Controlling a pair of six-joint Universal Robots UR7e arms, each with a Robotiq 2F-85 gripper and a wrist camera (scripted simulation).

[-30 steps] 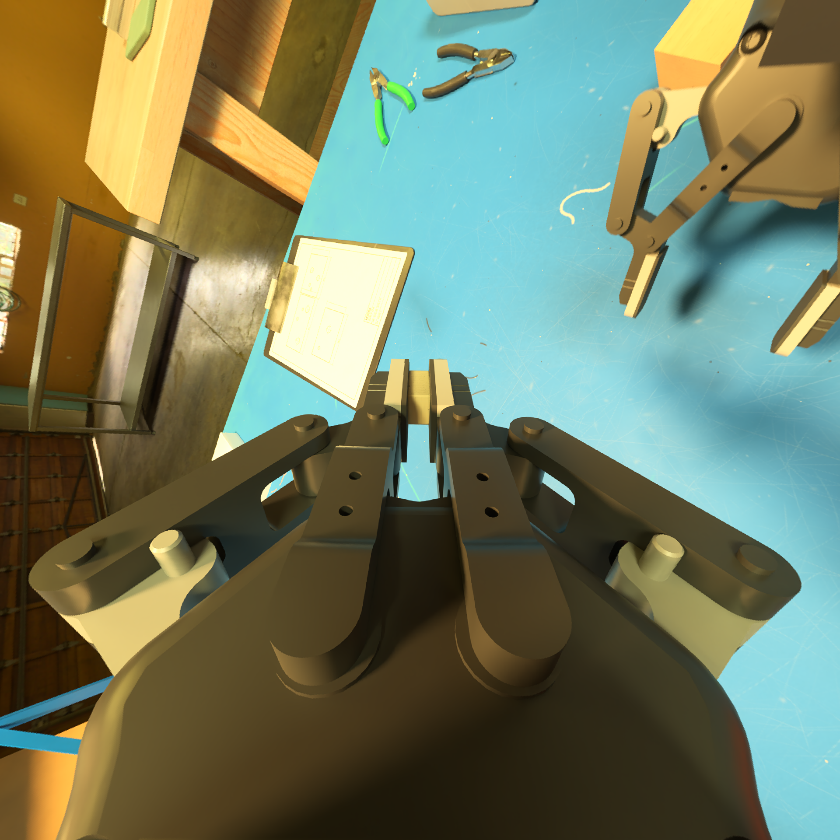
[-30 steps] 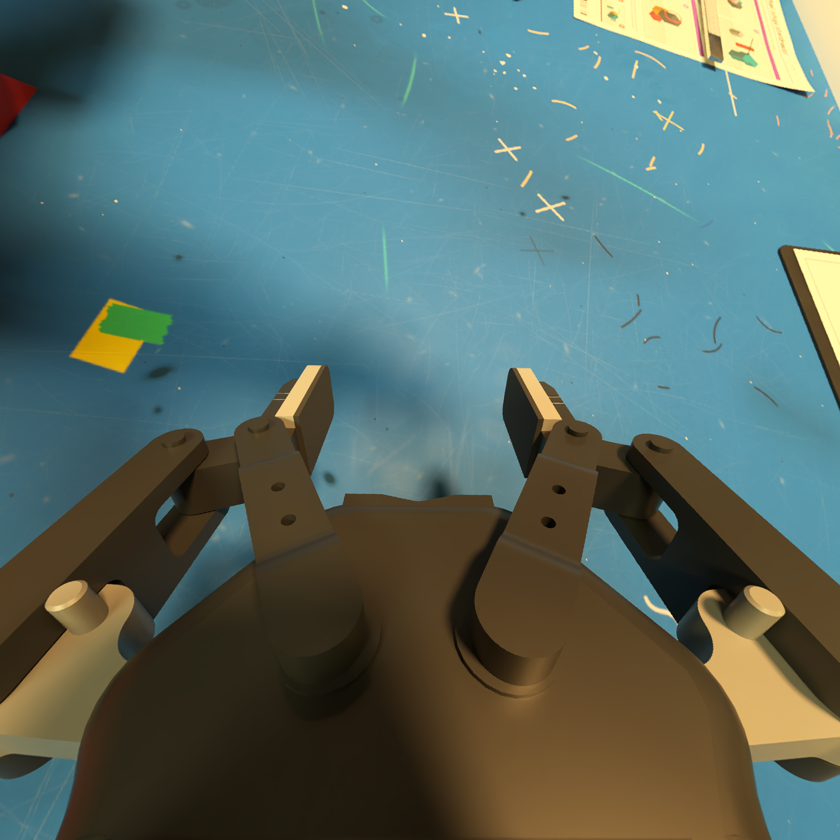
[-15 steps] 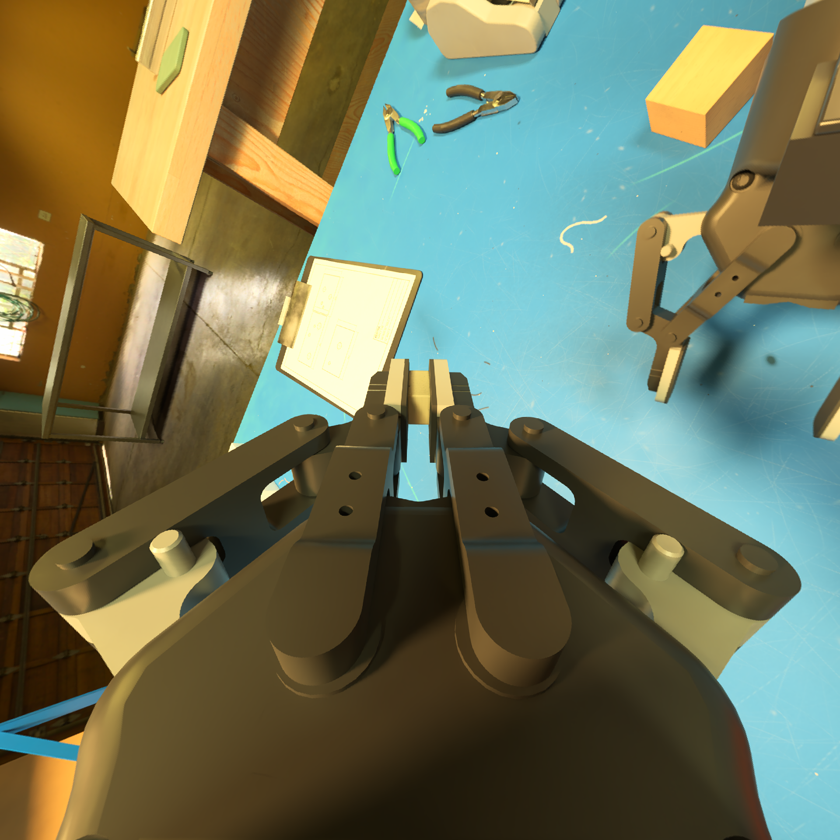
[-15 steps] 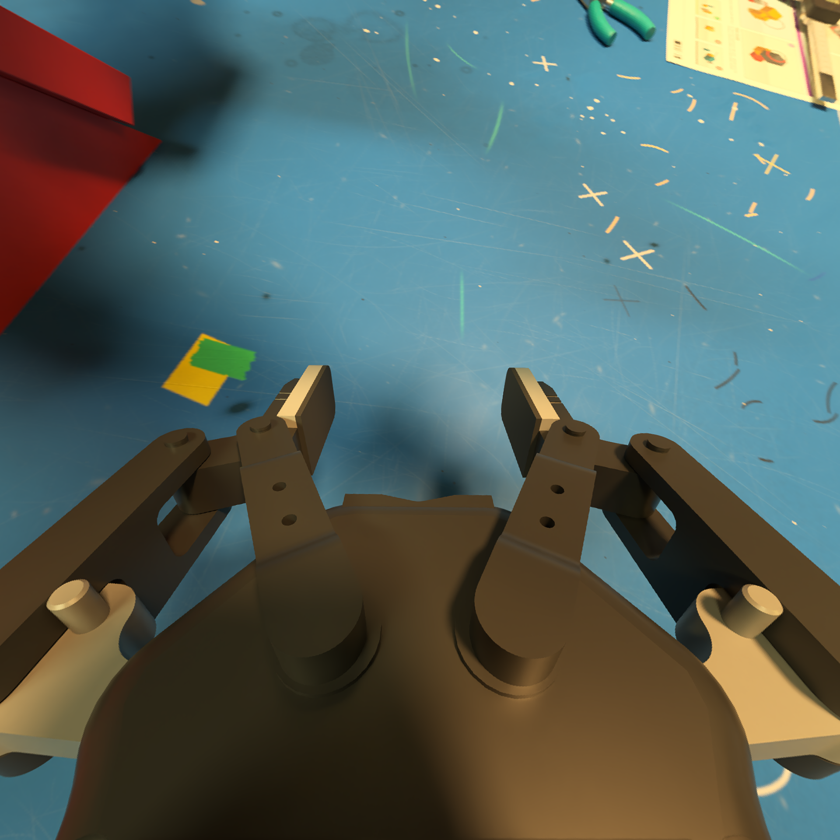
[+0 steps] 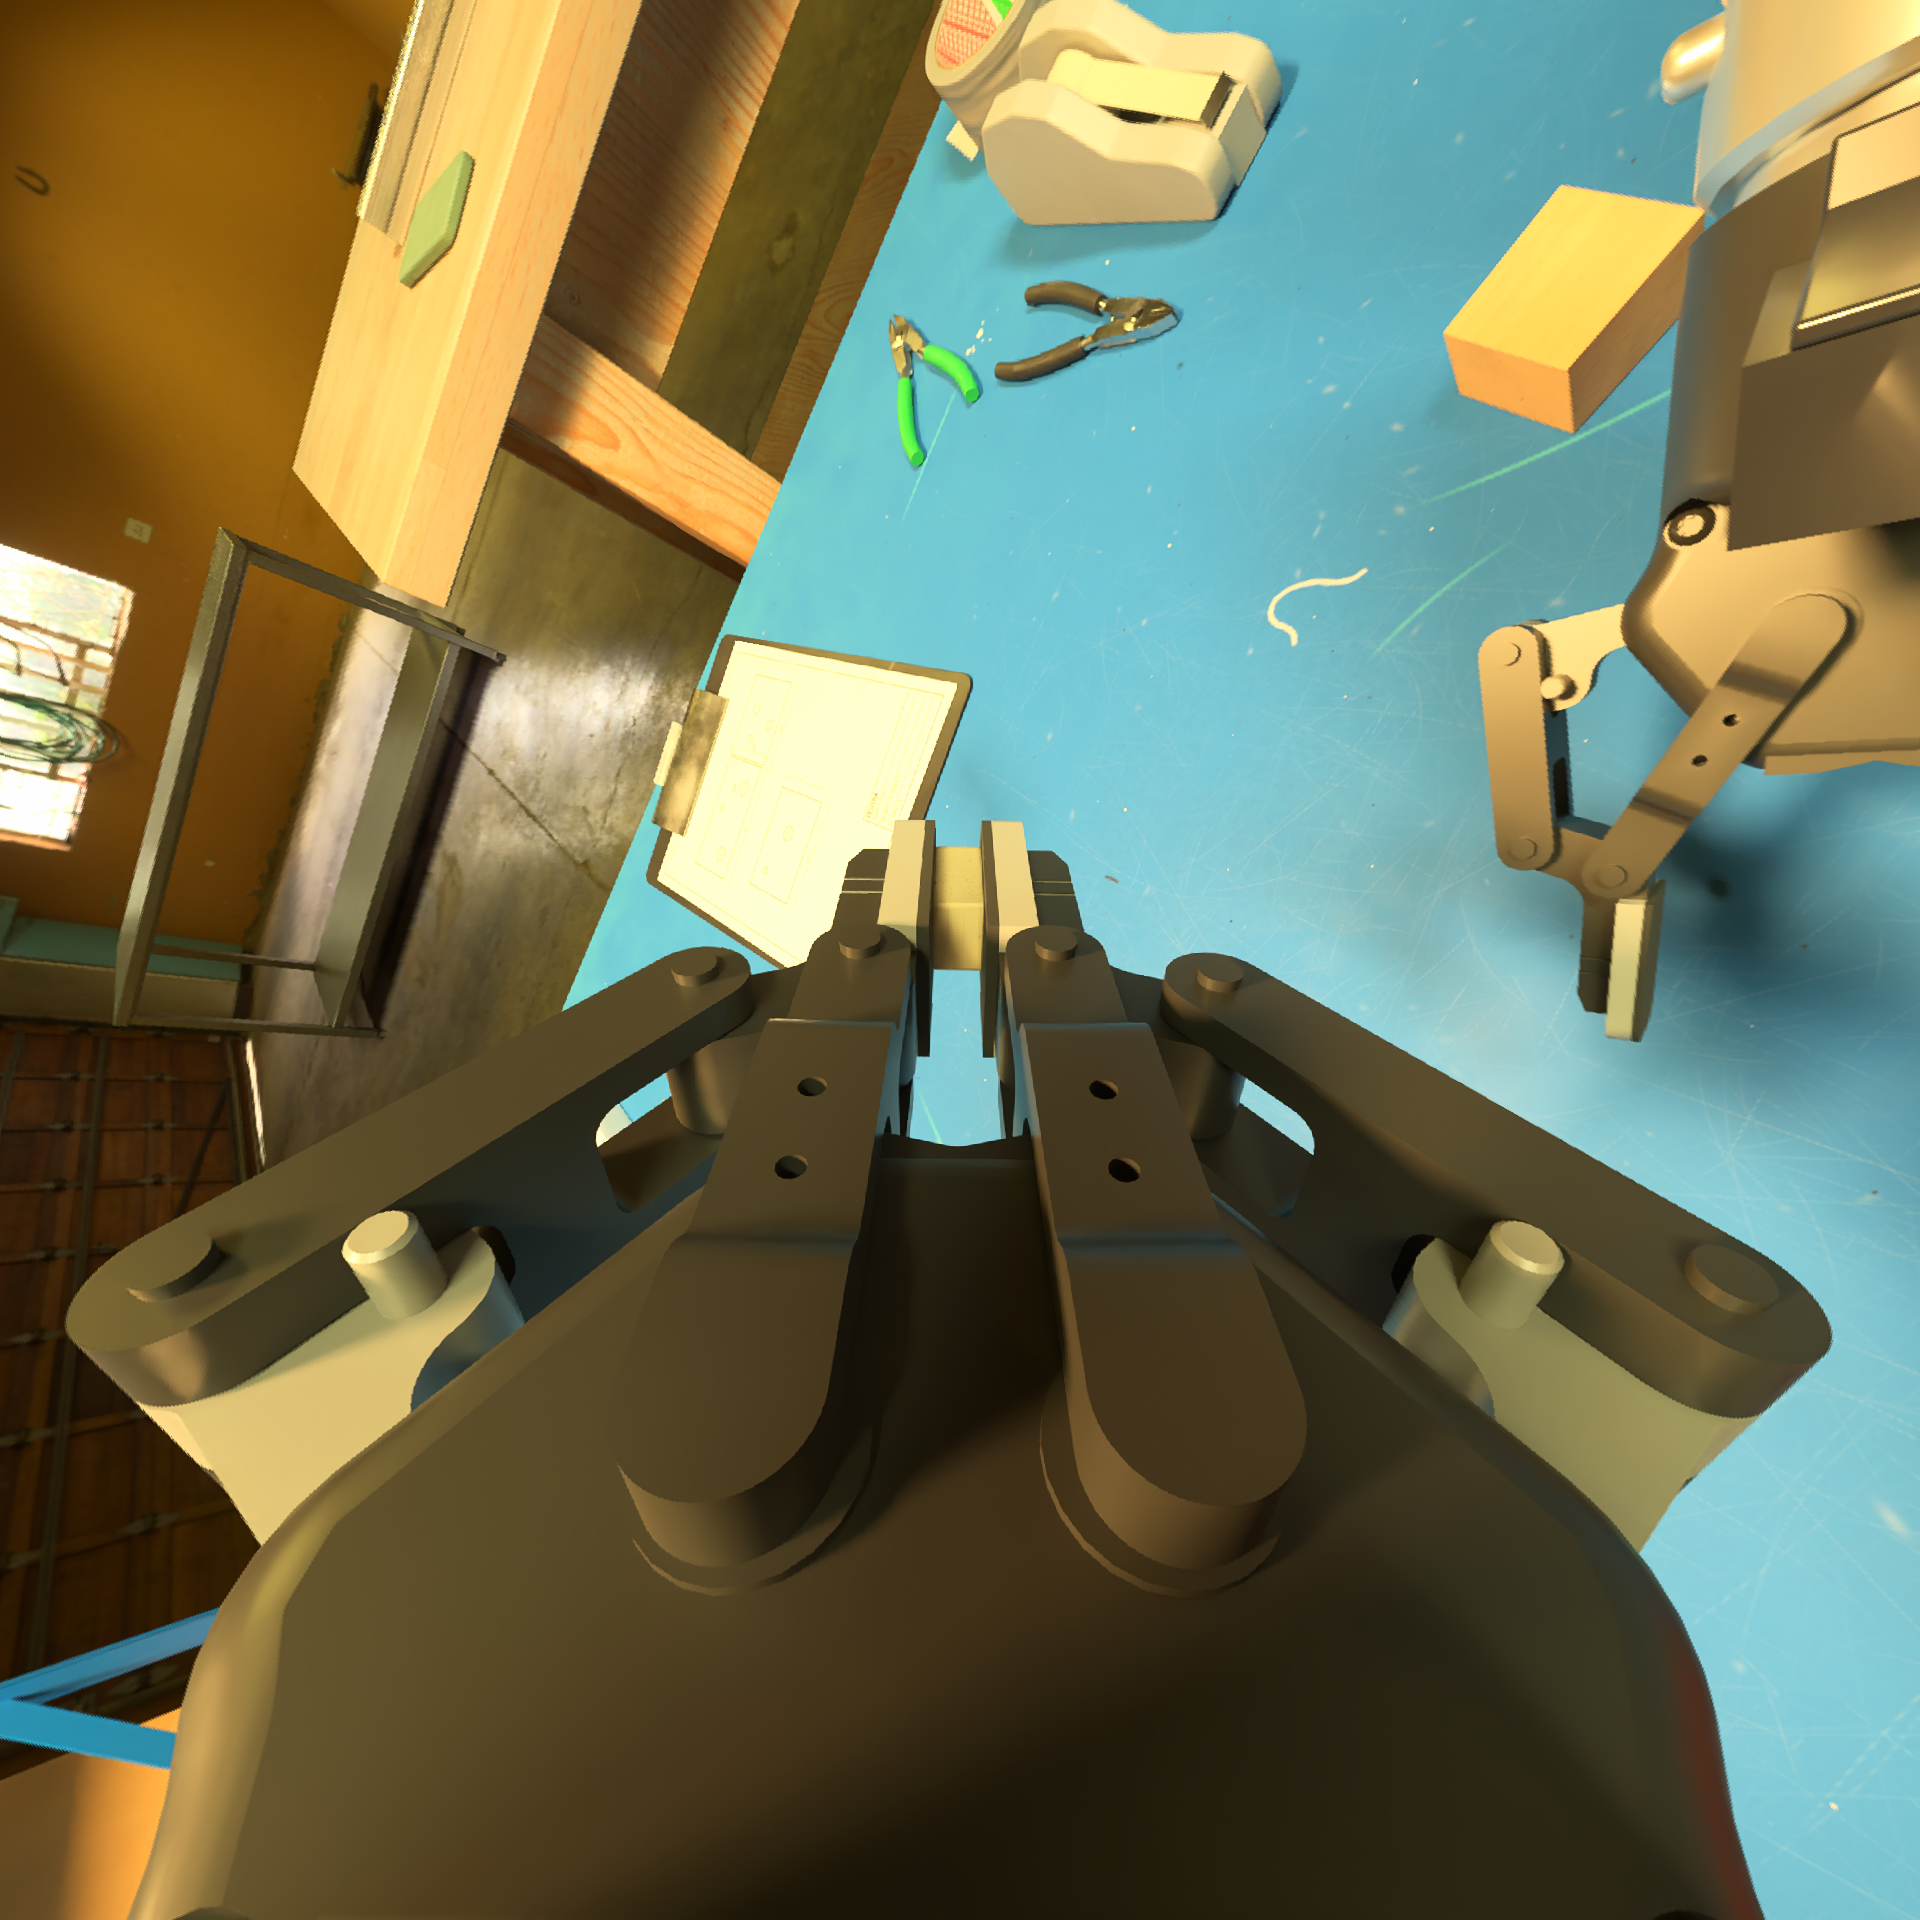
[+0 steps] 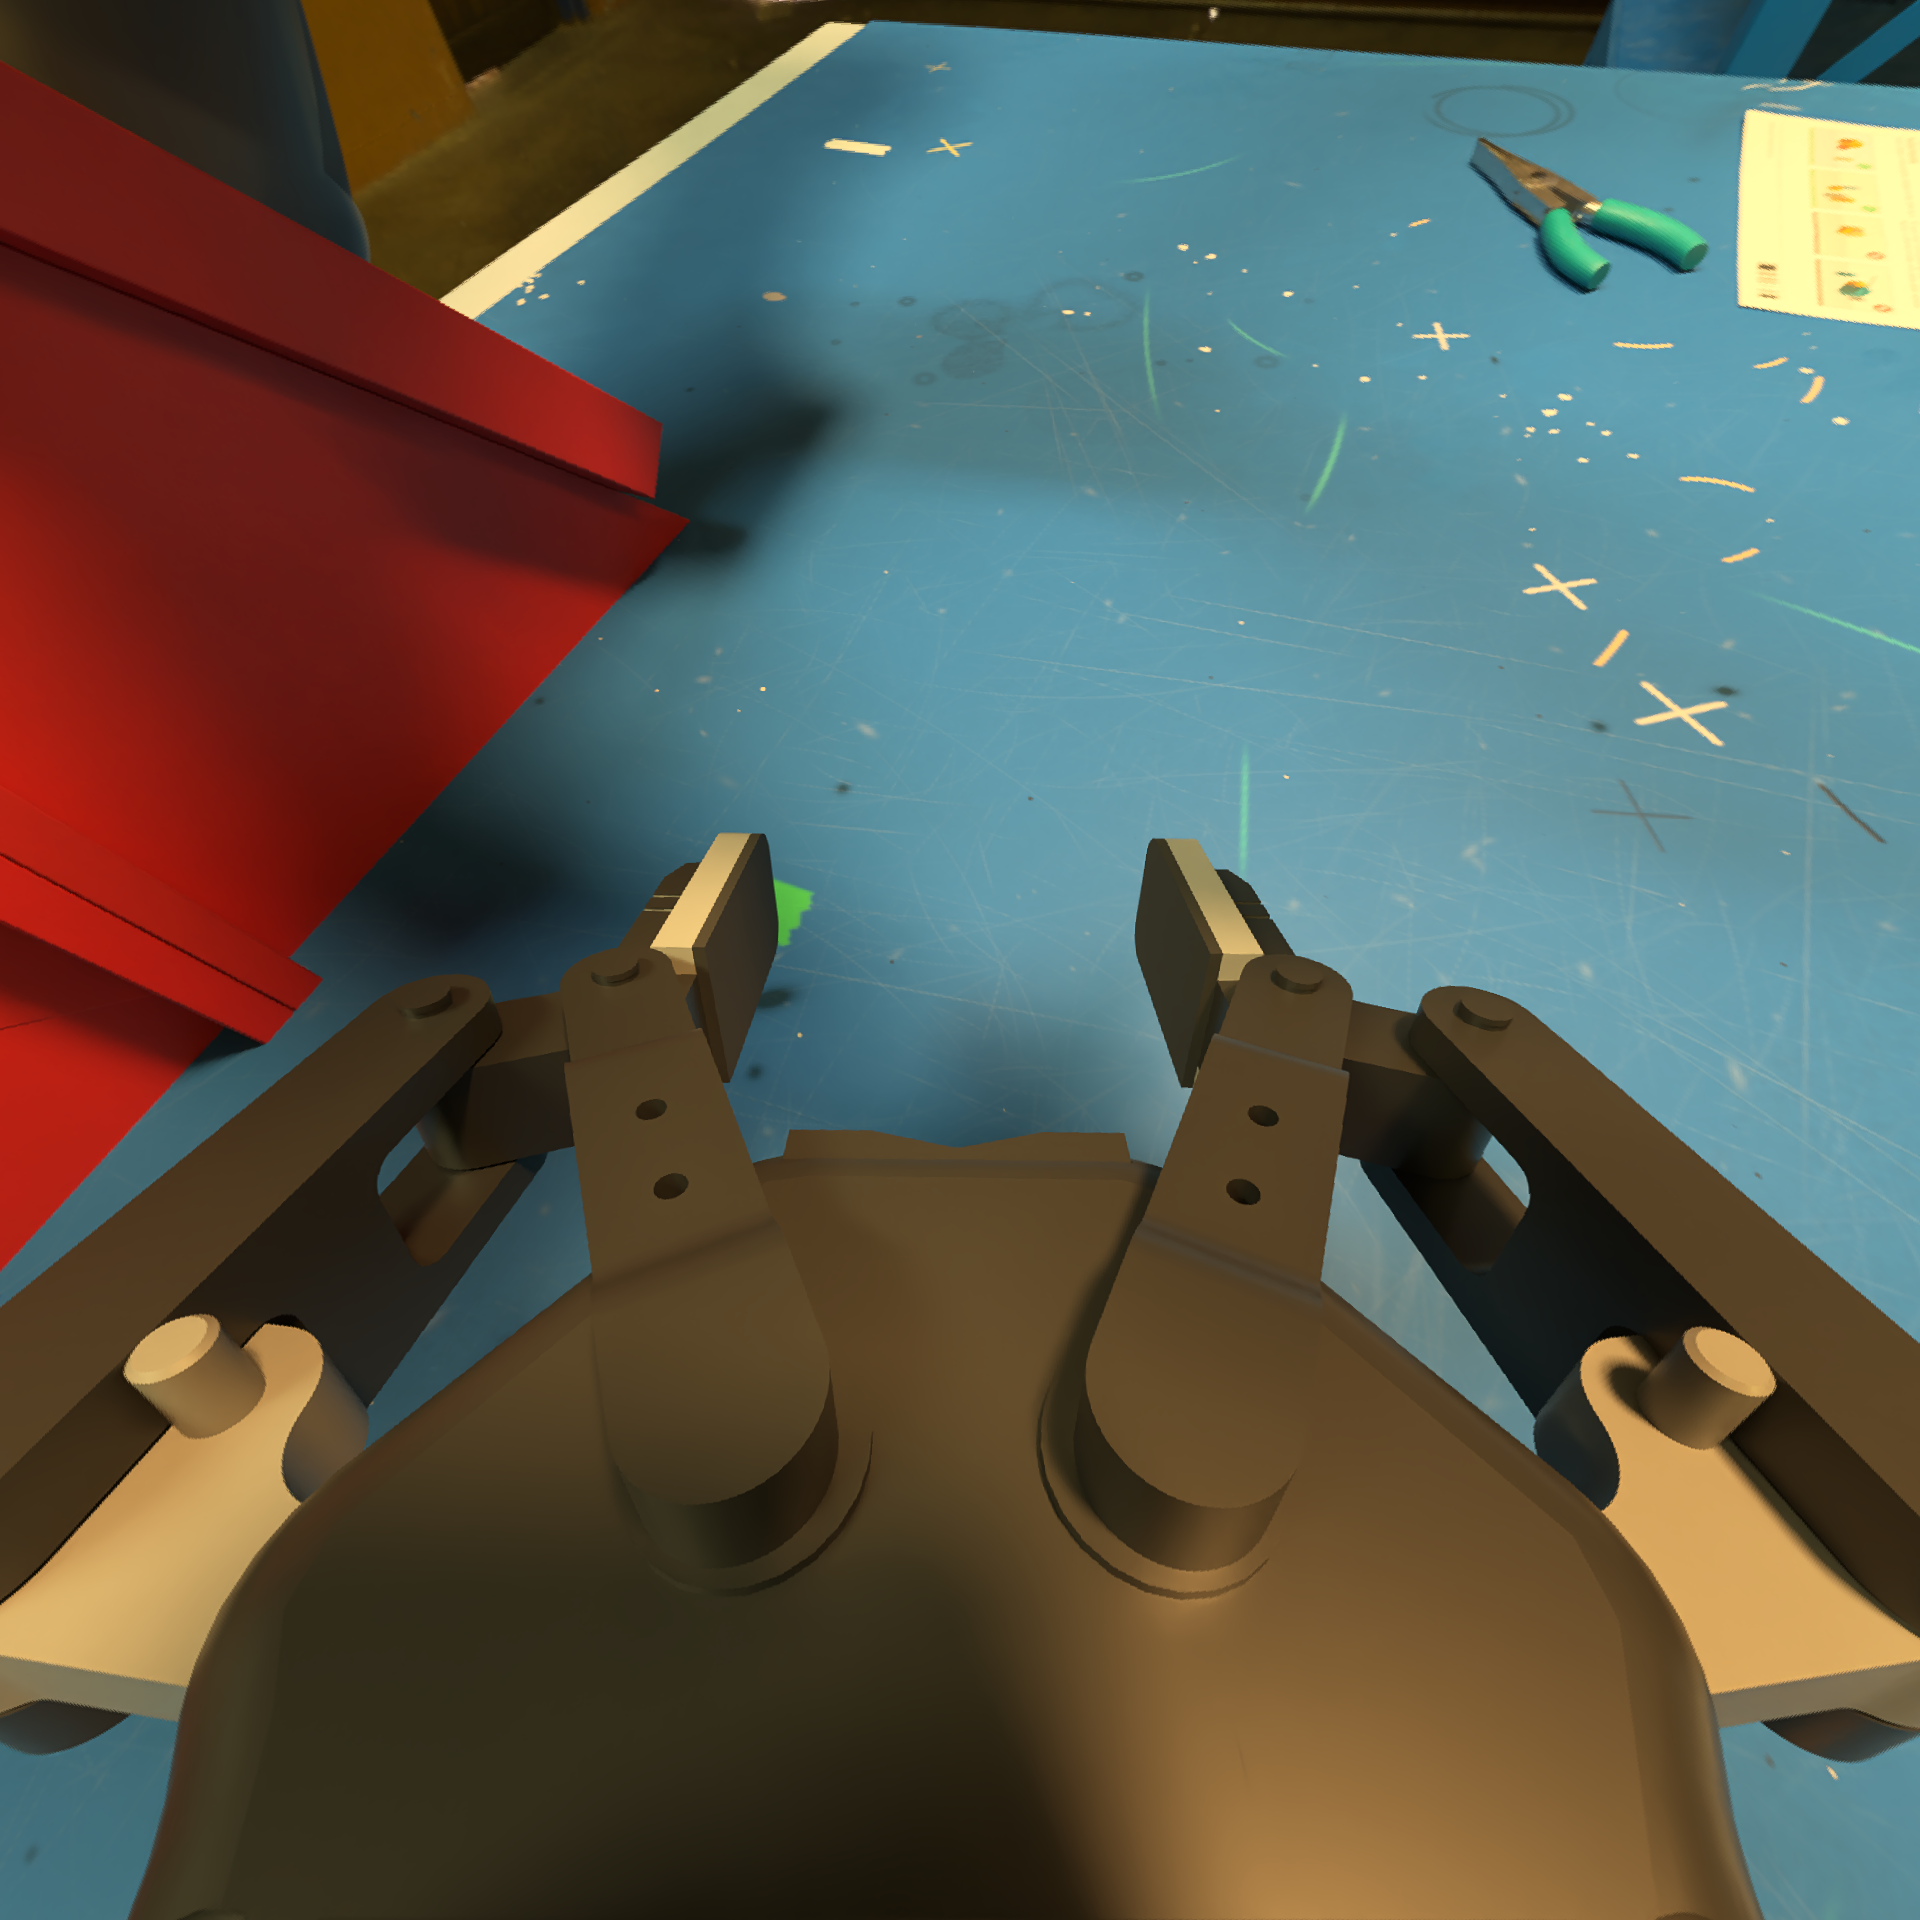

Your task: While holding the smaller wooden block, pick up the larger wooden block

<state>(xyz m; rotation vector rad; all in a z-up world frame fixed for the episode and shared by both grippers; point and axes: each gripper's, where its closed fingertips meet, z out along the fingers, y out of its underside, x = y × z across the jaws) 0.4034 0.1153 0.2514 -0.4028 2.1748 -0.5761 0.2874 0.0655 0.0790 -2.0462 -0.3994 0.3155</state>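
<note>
In the left wrist view my left gripper [image 5: 958, 862] is shut on the smaller wooden block [image 5: 960, 906], a pale cube held above the blue table. The larger wooden block [image 5: 1558, 312], light orange, lies on the table at the upper right, partly behind the right arm. The right gripper shows there too, at the right edge, with only one finger [image 5: 1626, 961] in frame. In the right wrist view my right gripper [image 6: 956, 914] is open and empty above bare table; neither block shows there.
A clipboard [image 5: 821, 779] lies at the table's left edge. Green-handled pliers [image 5: 920, 379], dark pliers [image 5: 1091, 327] and a tape dispenser [image 5: 1112, 125] lie farther back. A red box [image 6: 260, 623] stands left of the right gripper. Teal pliers [image 6: 1590, 213] and a printed sheet [image 6: 1834, 223] lie far right.
The left wrist view has pulled back and the larger block has come into fuller view. The right gripper has swung toward the red box, still open. The left gripper has kept its hold.
</note>
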